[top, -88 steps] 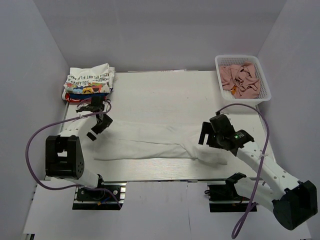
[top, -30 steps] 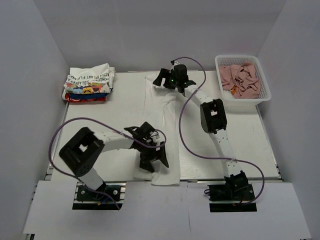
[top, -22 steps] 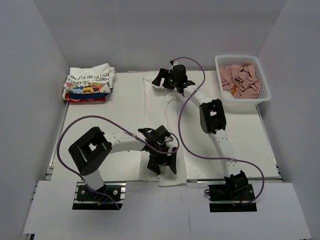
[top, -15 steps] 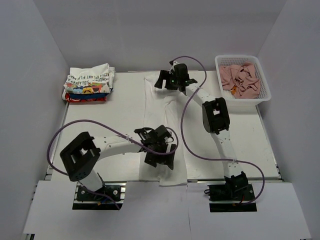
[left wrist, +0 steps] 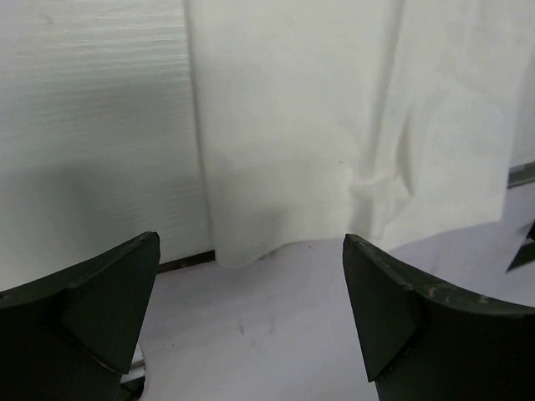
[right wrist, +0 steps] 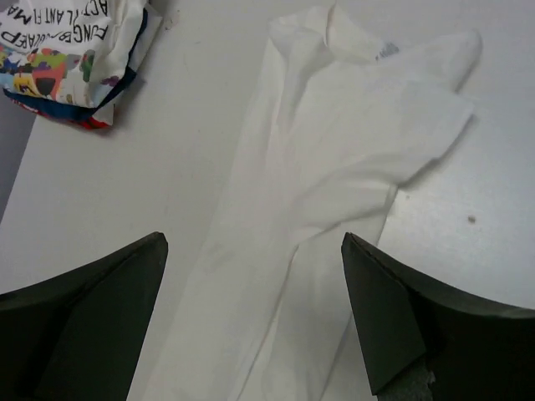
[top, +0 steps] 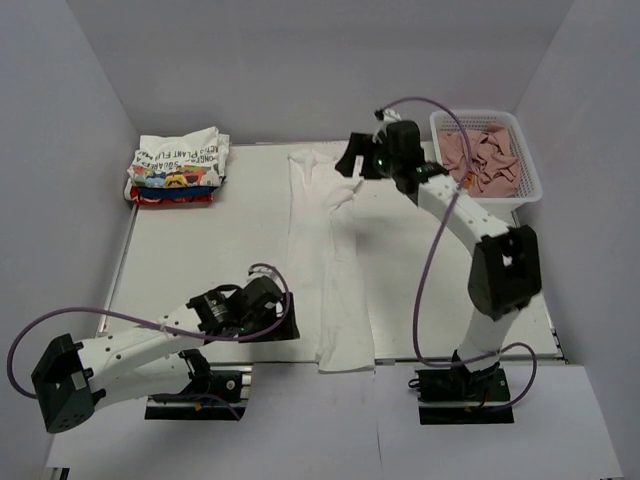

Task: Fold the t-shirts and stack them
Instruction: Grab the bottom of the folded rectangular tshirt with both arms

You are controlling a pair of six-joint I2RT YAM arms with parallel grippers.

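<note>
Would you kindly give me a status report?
Left end effector open, empty. Right end effector open, empty. White t-shirt folded lengthwise, not yet stacked. Nothing in its way.

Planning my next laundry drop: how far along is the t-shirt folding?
Done: a stack of folded printed t-shirts at the far left corner. In hand: the plain white t-shirt lies as a long strip down the table, its near end past the edge; left tool and right tool are open, holding nothing. Left: folding that strip short and stacking it.

The table (top: 200, 240) carries a long white t-shirt (top: 325, 270) reaching from the right pincer (top: 362, 166) to the left pincer (top: 280, 320), stacked tees (top: 178, 165) well beyond the left pincer, and a basket (top: 528, 190) beside the right pincer.
</note>
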